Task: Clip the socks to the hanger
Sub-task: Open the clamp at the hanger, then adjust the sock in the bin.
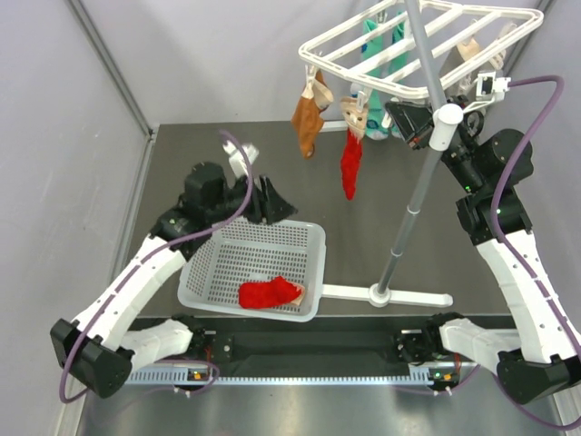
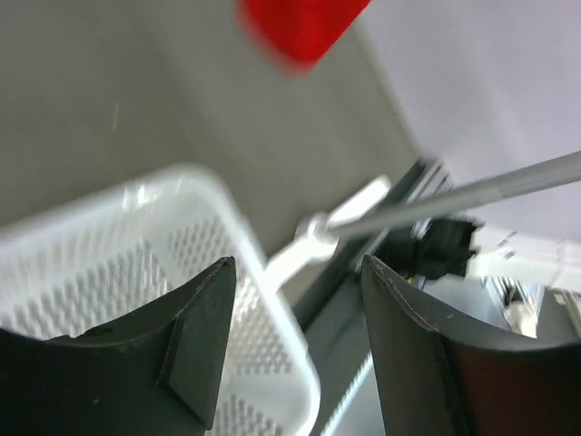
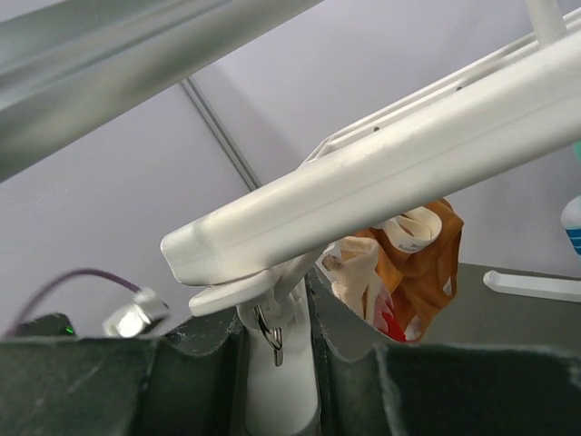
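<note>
The white hanger (image 1: 427, 45) stands on a grey pole (image 1: 408, 213). A red sock (image 1: 350, 163) and a mint-green sock (image 1: 377, 45) hang from its clips. A second red sock with a tan toe (image 1: 268, 292) lies in the white basket (image 1: 272, 238). My left gripper (image 1: 272, 204) is open and empty over the basket's far rim; in the left wrist view (image 2: 298, 265) the hanging red sock (image 2: 300, 27) is above it. My right gripper (image 1: 408, 123) is shut on a white clip (image 3: 281, 363) under the hanger frame (image 3: 408, 154); it also shows in the right wrist view (image 3: 277, 304).
An orange-brown sock (image 1: 309, 118) with a beige cuff hangs from the hanger's near-left corner. The pole's white foot (image 1: 399, 295) lies right of the basket. Grey walls close in the left and back.
</note>
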{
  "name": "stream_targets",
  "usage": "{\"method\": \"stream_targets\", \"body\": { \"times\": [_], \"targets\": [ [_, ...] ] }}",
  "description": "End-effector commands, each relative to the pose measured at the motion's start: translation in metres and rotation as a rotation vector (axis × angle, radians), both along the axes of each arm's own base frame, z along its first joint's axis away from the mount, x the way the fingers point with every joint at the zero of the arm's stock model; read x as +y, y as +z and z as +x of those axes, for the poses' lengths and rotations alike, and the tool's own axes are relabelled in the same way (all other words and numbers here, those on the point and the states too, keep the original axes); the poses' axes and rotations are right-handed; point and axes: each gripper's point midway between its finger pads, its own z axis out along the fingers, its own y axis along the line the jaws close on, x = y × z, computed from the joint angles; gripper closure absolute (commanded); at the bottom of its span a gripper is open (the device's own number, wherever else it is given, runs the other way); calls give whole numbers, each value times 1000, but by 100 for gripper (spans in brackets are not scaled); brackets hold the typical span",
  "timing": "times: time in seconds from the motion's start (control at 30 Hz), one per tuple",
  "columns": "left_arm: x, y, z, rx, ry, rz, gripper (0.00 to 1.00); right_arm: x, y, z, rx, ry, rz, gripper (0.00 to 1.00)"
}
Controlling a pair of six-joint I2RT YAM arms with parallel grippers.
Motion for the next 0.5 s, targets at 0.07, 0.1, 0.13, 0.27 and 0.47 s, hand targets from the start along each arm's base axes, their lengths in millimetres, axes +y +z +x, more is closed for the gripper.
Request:
{"method": "stream_targets", "body": {
  "times": [0.07,0.1,0.13,0.27,0.47],
  "targets": [
    [14,-117,-31,392,114,128,41,-1,-1,-1,-12,-16,-12,100],
    [17,-135,-36,420,140,160,43,-1,-3,-1,-7,-15,-13,100],
    [16,-147,-41,415,173,214,44,0,-5,-1,-3,-13,-12,100],
    [16,-181,-59,440,257,397,42,0,-8,-2,5,-7,-11,100],
    [24,-232,-81,491,317,550,40,-1,-9,-5,7,-7,-12,100]
  ]
}}
